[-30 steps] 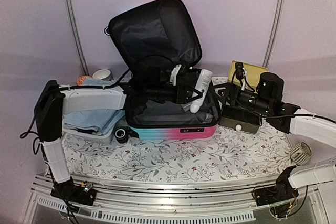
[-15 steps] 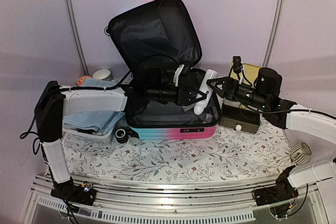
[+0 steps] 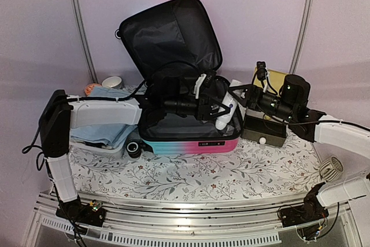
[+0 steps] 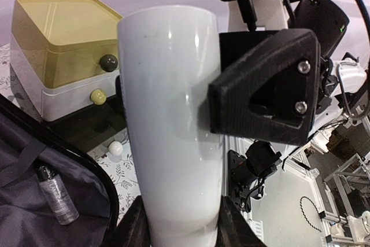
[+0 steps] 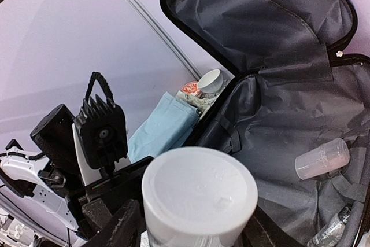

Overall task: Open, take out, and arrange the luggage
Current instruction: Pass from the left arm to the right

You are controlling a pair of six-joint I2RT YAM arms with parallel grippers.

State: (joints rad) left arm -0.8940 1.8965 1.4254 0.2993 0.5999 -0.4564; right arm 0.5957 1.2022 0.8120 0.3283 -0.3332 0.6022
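My right arm stays near the drawer box (image 3: 265,126), where it hung a second ago, and reaches left to the edge of the open luggage (image 3: 191,142). The right fingers (image 3: 239,92) now sit at the top end of the white bottle (image 3: 225,113), and they narrow from wide apart to a close on that end. The left fingers (image 3: 216,108) carry the bottle slightly further right than before.
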